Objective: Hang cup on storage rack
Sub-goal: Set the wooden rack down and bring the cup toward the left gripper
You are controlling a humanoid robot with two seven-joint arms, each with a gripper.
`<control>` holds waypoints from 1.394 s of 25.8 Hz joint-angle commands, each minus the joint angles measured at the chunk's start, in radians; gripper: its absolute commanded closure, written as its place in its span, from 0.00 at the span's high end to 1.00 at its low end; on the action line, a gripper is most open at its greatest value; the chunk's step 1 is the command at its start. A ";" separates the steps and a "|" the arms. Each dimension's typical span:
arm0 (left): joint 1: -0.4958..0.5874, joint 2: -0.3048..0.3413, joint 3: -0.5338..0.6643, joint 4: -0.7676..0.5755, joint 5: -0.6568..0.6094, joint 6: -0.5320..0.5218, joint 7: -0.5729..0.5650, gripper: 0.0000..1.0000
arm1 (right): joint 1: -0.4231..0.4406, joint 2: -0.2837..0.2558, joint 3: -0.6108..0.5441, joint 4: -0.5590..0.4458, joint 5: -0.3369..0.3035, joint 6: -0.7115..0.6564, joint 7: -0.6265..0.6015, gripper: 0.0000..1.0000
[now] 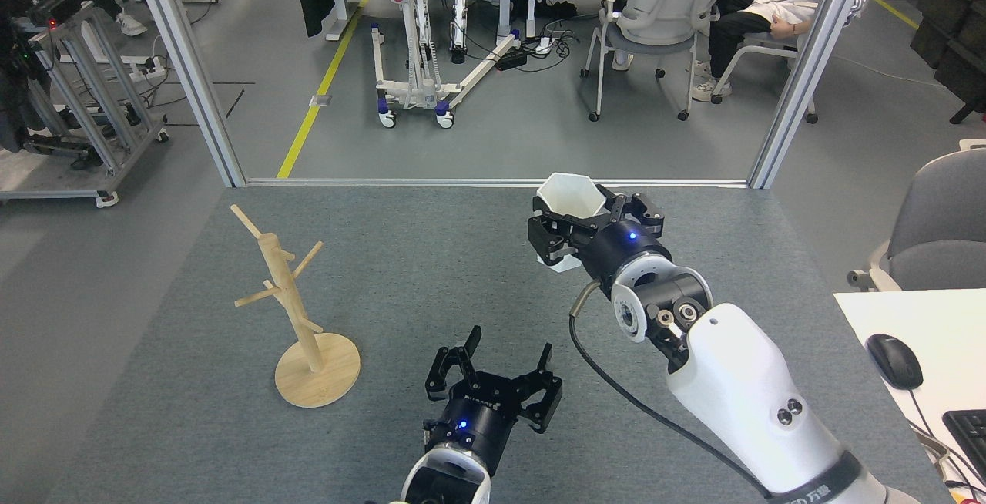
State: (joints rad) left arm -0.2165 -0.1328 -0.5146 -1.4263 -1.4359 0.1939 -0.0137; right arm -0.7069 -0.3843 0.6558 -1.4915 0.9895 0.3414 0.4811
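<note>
White faceted cup rides in the right end effector, clamped by its wall above the far middle of the grey surface, mouth up, nothing inside that I can see. Left end effector hangs spread and empty, near. Storage rack stands well left. Risk: the cup's handle is hidden, so a misjudged turn could knock a peg and topple it.

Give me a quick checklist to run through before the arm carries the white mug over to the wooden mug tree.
1. Right end effector shut on the white faceted mug: ok.
2. Mug lifted off the grey table: ok.
3. Light wooden mug tree upright, pegs free: ok.
4. Left end effector open, holding nothing: ok.
5. Mug handle turned toward a peg: cannot tell, handle hidden.
6. Table bare between mug and tree: ok.
</note>
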 commanded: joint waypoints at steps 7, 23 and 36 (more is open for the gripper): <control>-0.187 -0.004 -0.053 0.076 0.003 0.016 -0.089 0.97 | 0.004 0.050 0.010 0.007 0.012 0.033 0.019 0.00; -0.245 -0.008 -0.050 0.152 0.012 0.012 -0.127 0.96 | 0.007 0.074 0.022 0.010 0.014 0.062 0.019 0.00; -0.313 -0.008 -0.044 0.222 0.014 0.012 -0.127 0.96 | 0.012 0.074 0.024 0.013 0.014 0.062 0.019 0.00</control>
State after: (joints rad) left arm -0.5156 -0.1411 -0.5582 -1.2105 -1.4220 0.2051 -0.1419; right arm -0.6965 -0.3099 0.6795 -1.4795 1.0032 0.4039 0.5008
